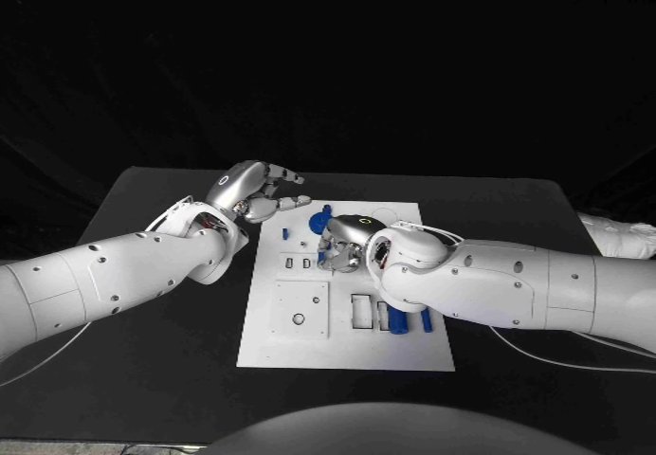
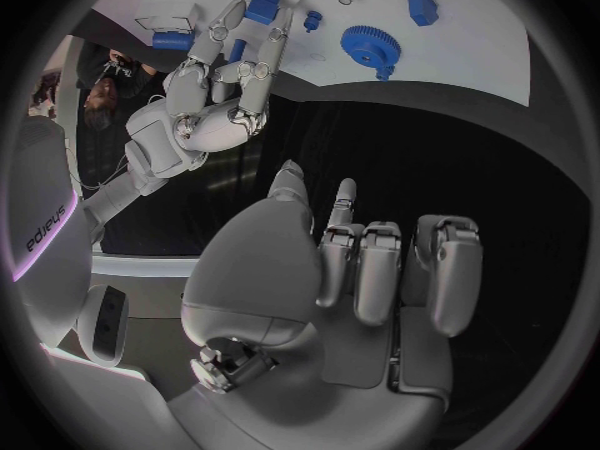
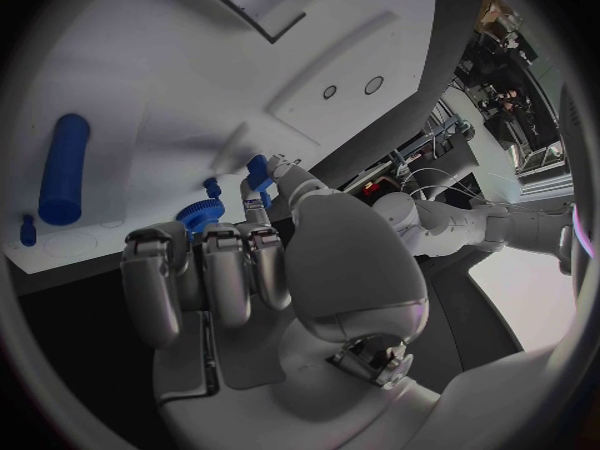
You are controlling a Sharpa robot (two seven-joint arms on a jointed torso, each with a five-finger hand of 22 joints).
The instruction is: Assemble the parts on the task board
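Head view: the white task board (image 1: 281, 346) is seen lying lengthwise away from the robot on the black tabletop (image 1: 151, 379). The right hand (image 1: 342, 245) is placed over the board's middle, and a small blue part (image 3: 259, 173) is pinched at its fingertips, as the right wrist view shows. The left hand (image 1: 257, 192) is held above the tabletop just off the board's far left corner, fingers loosely curled, nothing gripped. A blue cylinder (image 1: 398, 322) is laid near the right edge, long axis along the board's length. The blue gear (image 2: 366, 45) is plainly seen from the left wrist view, teeth visible, a detail too small to make out from the head.
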